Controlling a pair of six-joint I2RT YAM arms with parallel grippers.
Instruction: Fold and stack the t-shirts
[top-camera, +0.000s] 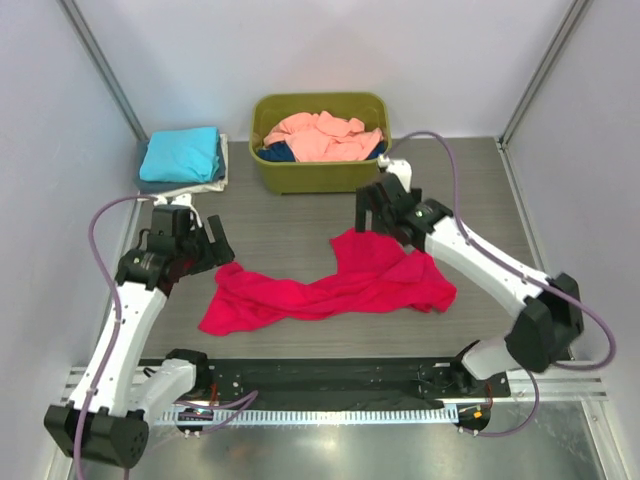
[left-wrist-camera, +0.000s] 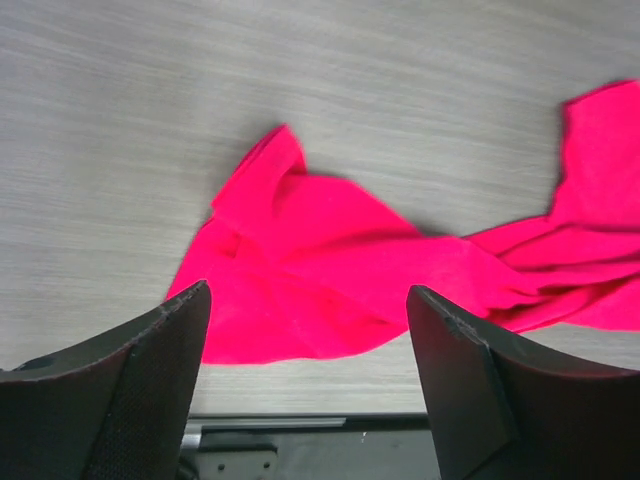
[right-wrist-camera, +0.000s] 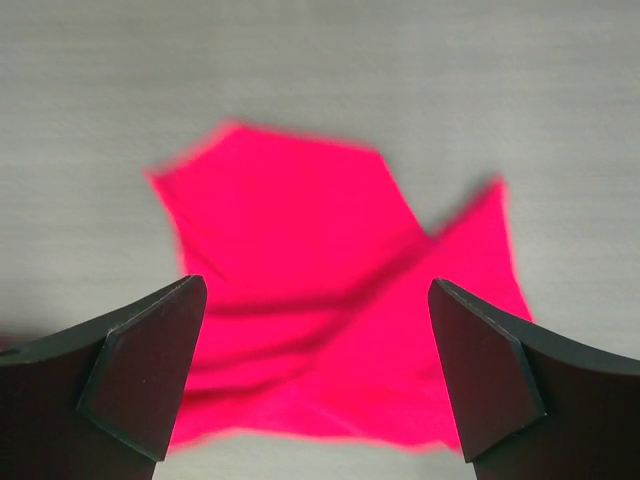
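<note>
A crimson-pink t-shirt (top-camera: 335, 285) lies crumpled across the middle of the table, also seen as a bunched end (left-wrist-camera: 330, 270) in the left wrist view and a flat flap (right-wrist-camera: 320, 290) in the right wrist view. My left gripper (top-camera: 212, 250) hovers open above the shirt's left end, nothing between its fingers (left-wrist-camera: 150, 370). My right gripper (top-camera: 368, 212) stands open over the shirt's upper right corner, its fingers (right-wrist-camera: 150, 370) wide apart and empty. A folded turquoise t-shirt (top-camera: 180, 155) tops a small stack at the back left. Salmon-pink (top-camera: 320, 135) and dark blue (top-camera: 275, 152) t-shirts fill the tub.
The olive-green plastic tub (top-camera: 320, 175) stands at the back centre. White enclosure walls with metal posts ring the grey wood-grain table (top-camera: 280, 225). A black rail (top-camera: 330, 375) runs along the near edge between the arm bases.
</note>
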